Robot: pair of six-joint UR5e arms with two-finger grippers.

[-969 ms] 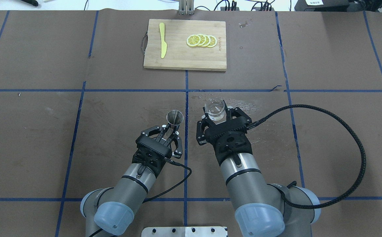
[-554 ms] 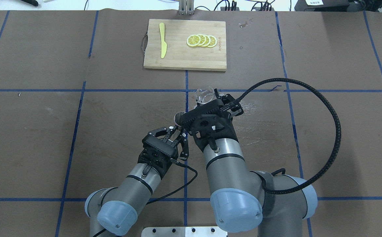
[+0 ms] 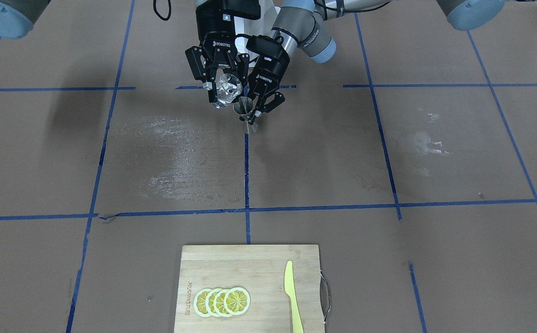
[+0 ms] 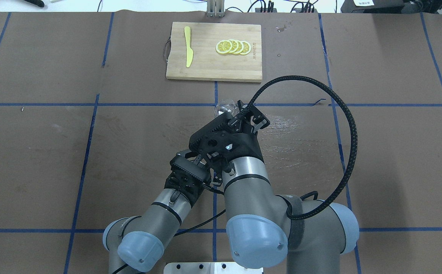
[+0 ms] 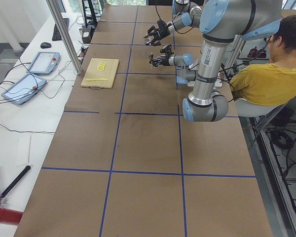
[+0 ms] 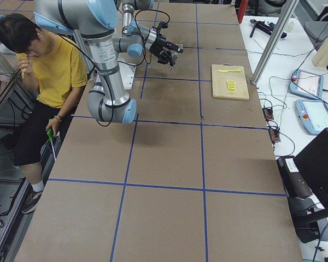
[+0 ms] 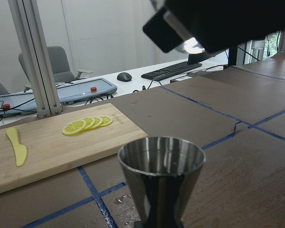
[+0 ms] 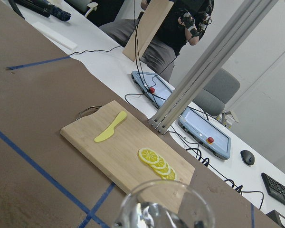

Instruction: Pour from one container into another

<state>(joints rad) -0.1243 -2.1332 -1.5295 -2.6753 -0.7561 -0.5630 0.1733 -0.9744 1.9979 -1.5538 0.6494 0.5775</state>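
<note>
The clear glass cup (image 3: 228, 89) hangs above the table in my right gripper (image 3: 226, 95), which is shut on it and tilts it toward the jigger. Just beside and below its rim stands the metal jigger (image 3: 244, 112), upright, with my left gripper (image 3: 255, 113) shut on its waist. In the left wrist view the jigger's open mouth (image 7: 161, 159) is near, and the cup (image 7: 192, 46) shows above it under the dark right gripper. Overhead, the cup (image 4: 224, 108) peeks out past the right gripper (image 4: 240, 114), and the right wrist hides the jigger. Whether any liquid is flowing cannot be made out.
A wooden cutting board (image 4: 205, 64) at the far middle carries lemon slices (image 4: 233, 46) and a yellow knife (image 4: 188, 45). A wet patch (image 3: 167, 157) marks the paper beside the grippers. The right arm's black cable (image 4: 342, 125) loops high. A seated person (image 6: 49, 65) is behind the robot.
The right arm swung left and forward with the cup, tipping it over the jigger and covering the jigger in the overhead view. The left gripper edged slightly right, still holding the jigger.
</note>
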